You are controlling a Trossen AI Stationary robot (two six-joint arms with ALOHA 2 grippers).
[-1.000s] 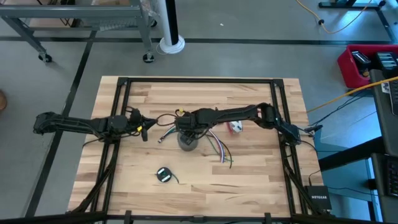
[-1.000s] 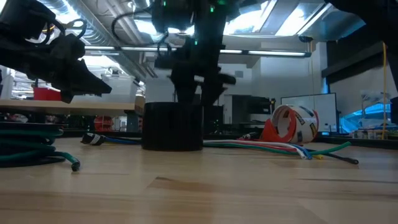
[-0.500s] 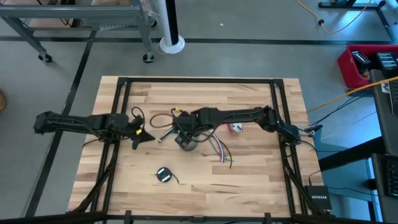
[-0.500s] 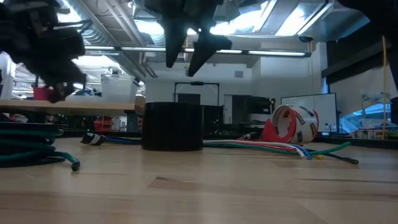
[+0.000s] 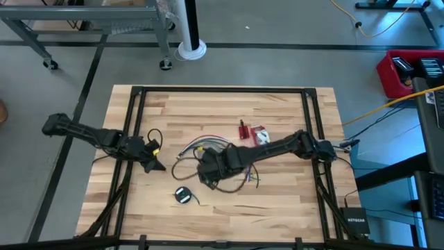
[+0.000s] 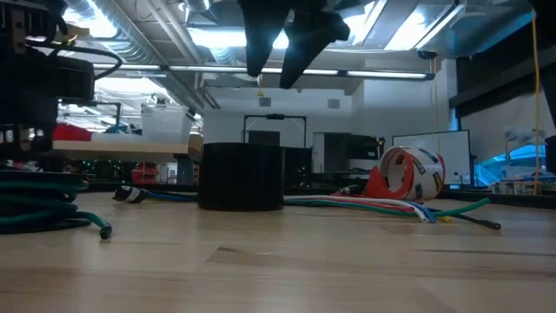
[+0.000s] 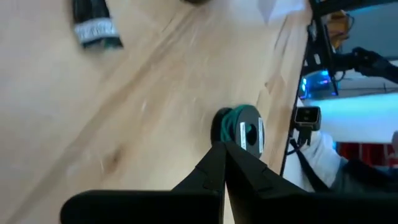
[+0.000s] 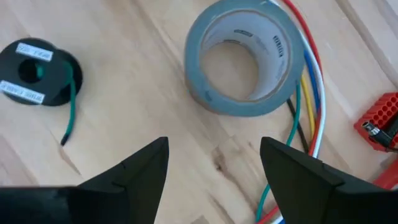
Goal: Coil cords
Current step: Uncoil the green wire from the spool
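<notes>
We take the grey tape roll [image 8: 245, 59] as our landmark. It stands on its flat side near the middle of the table [image 5: 277, 104], and we go down in size from there.

Our right gripper [image 8: 214, 163] hangs above the table just short of the roll, its two fingers spread wide with nothing between them. Our left gripper [image 7: 224, 148] waits well off to the roll's left, fingers pressed together and empty.

The coloured wires [image 8: 305, 99] run beside the roll and fan out away from it. The coiled cord [image 8: 38, 73] lies flat on the wood on the near side of the roll, apart from it, between the two grippers.

As for heading: the cord's bundle is round, so it has no long axis of its own. Its green tail [image 8: 69, 115] is the only part with a direction, trailing from the bundle's edge toward the table's near edge.

We judge three risks. A descent by the open fingers could catch the roll instead of the cord. It could also snag the loose wires. Pinching only the tail would likely unwind the bundle.
</notes>
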